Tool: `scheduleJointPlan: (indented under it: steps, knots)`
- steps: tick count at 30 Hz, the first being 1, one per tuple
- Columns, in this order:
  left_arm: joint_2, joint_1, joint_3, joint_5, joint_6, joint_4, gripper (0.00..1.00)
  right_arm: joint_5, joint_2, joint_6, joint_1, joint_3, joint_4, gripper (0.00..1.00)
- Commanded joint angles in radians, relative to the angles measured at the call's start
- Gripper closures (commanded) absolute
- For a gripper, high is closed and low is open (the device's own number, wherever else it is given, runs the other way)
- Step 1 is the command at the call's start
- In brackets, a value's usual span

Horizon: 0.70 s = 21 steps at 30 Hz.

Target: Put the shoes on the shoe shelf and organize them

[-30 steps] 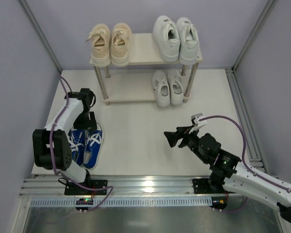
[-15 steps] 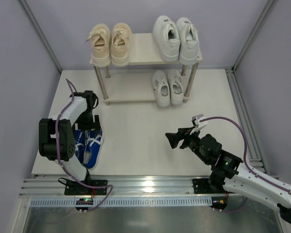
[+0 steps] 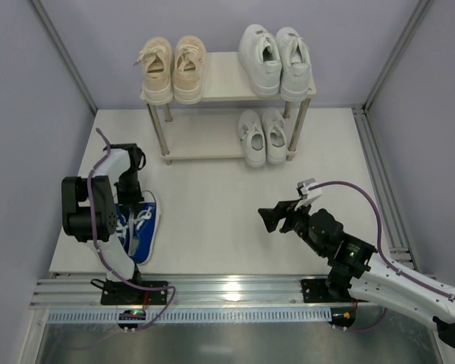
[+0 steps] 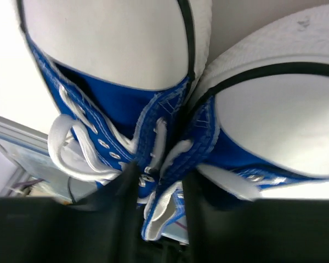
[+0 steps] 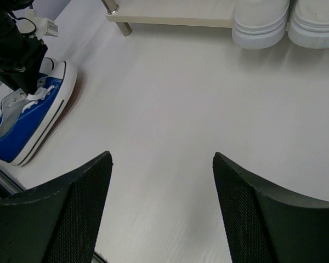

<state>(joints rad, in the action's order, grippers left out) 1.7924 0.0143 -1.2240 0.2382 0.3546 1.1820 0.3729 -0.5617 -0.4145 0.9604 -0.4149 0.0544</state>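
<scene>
The pair of small blue shoes [image 3: 140, 227] with white laces lies at the near left of the table. My left gripper [image 3: 129, 202] points down into the pair; in the left wrist view it [image 4: 159, 186] is shut on the touching inner collars of the blue shoes [image 4: 126, 109]. The shoe shelf [image 3: 224, 76] stands at the back, with beige shoes [image 3: 172, 68] and large white shoes [image 3: 277, 54] on its top board and smaller white shoes [image 3: 262, 136] on the lower board. My right gripper [image 3: 277, 216] hovers open over the table's middle right, holding nothing.
The lower shelf board [image 5: 170, 13] is bare left of the smaller white shoes [image 5: 288, 19]. Slim metal legs [image 3: 165, 140] stand at the shelf corners. Grey walls close the sides, and an aluminium rail [image 3: 227, 288] runs along the near edge.
My left gripper has dropped onto the blue shoes and closed on their inner collars; the right-hand blue shoe has tipped a little. The right arm has barely moved.
</scene>
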Motion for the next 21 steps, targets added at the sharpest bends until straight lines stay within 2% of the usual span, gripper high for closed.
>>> scheduleJointPlan:
  steps: [1,3,4,12,13,21]
  knots:
    - [0.025,0.013,-0.02,-0.039,-0.028,-0.027,0.76,0.015,-0.02,0.006,0.005,-0.018,-0.025,0.24]
    - [0.024,0.013,-0.019,-0.051,-0.028,-0.028,0.9,0.017,-0.024,0.005,0.005,-0.019,-0.025,0.24]
    - [0.021,0.013,-0.02,-0.062,-0.026,-0.028,1.0,0.017,-0.029,0.005,0.003,-0.021,-0.025,0.24]
    - [-0.027,-0.005,-0.054,-0.129,-0.029,-0.007,1.0,0.037,-0.046,0.003,0.005,-0.035,-0.011,0.25]
    - [-0.036,-0.057,-0.06,-0.131,-0.031,-0.002,1.0,0.044,-0.047,0.003,0.005,-0.035,-0.01,0.26]
    - [-0.122,-0.218,-0.097,-0.172,-0.014,0.059,1.0,0.093,-0.067,0.008,0.005,-0.068,0.028,0.26]
